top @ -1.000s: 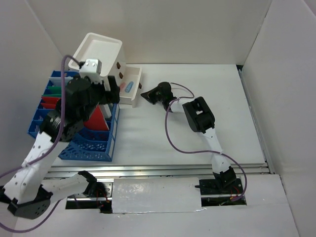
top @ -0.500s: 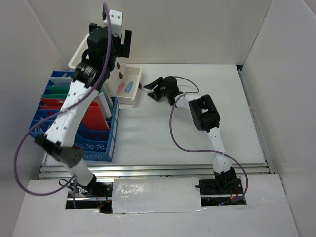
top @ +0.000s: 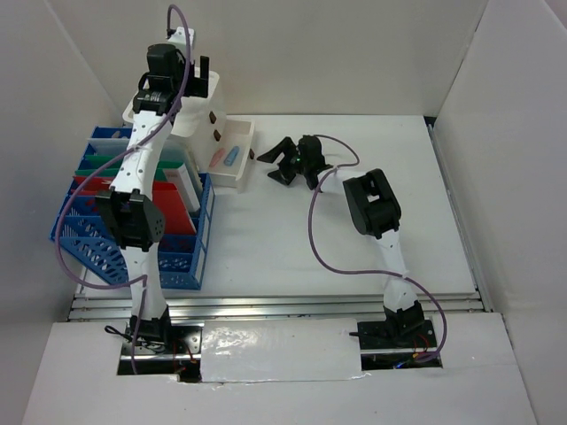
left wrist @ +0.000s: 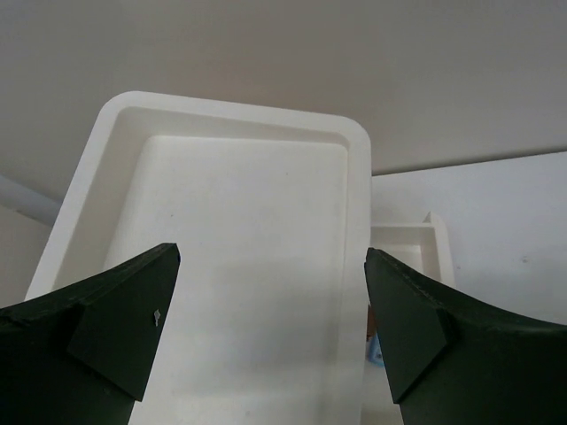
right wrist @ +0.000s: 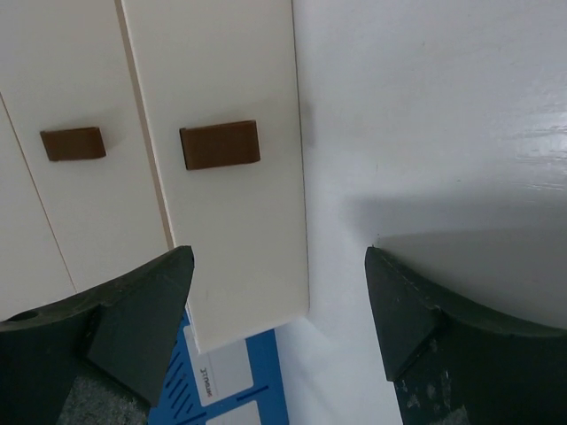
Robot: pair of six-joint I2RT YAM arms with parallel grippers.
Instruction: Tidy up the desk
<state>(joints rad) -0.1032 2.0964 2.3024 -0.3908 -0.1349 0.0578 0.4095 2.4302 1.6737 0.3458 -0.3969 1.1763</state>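
Note:
The desk (top: 354, 239) is a white tabletop with a silver rail (top: 283, 305) along its front. At the back left stands a white drawer box (top: 202, 113) with brown knobs. Its lowest drawer (top: 234, 158) is pulled out, with a pink and a blue item inside. My left gripper (top: 188, 81) hangs open over the box's bare top tray (left wrist: 239, 230), holding nothing. My right gripper (top: 273, 165) is open just right of the drawer front (right wrist: 230, 204), apart from its brown knob (right wrist: 220, 144).
A blue file rack (top: 168, 252) with red and green folders stands left of the box, and its corner shows in the right wrist view (right wrist: 230, 394). White walls enclose the desk at the back and on both sides.
My left arm has swung back from the file rack to above the box's top tray. My right gripper has opened and drawn slightly right, away from the drawer front.

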